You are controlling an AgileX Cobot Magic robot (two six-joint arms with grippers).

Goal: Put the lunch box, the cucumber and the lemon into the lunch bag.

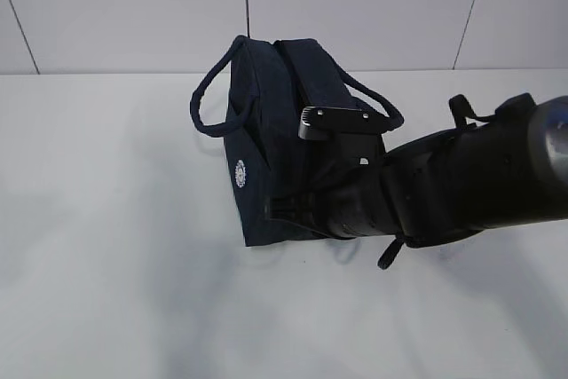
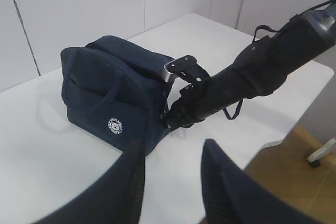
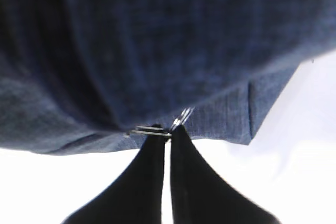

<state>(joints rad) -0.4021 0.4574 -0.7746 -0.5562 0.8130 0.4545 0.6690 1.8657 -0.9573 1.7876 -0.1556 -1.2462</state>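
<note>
The dark navy lunch bag (image 1: 266, 122) stands on the white table, its round white logo (image 2: 115, 126) facing the left wrist view. My right gripper (image 3: 168, 129) is shut at the bag's (image 3: 157, 51) lower end, its tips pinching the metal zipper pull (image 3: 151, 131). Seen from the exterior and left wrist views, the right gripper (image 1: 293, 210) (image 2: 171, 121) presses against the bag's (image 2: 105, 87) end. My left gripper (image 2: 173, 148) hangs open above the table in front of the bag, with nothing between its fingers. The lunch box, the cucumber and the lemon are out of view.
The bag's loop handles (image 1: 206, 99) stick out to both sides. The table's edge (image 2: 273, 142) runs close on the right in the left wrist view, with wooden floor beyond it. A white panelled wall (image 1: 355, 6) stands behind the table.
</note>
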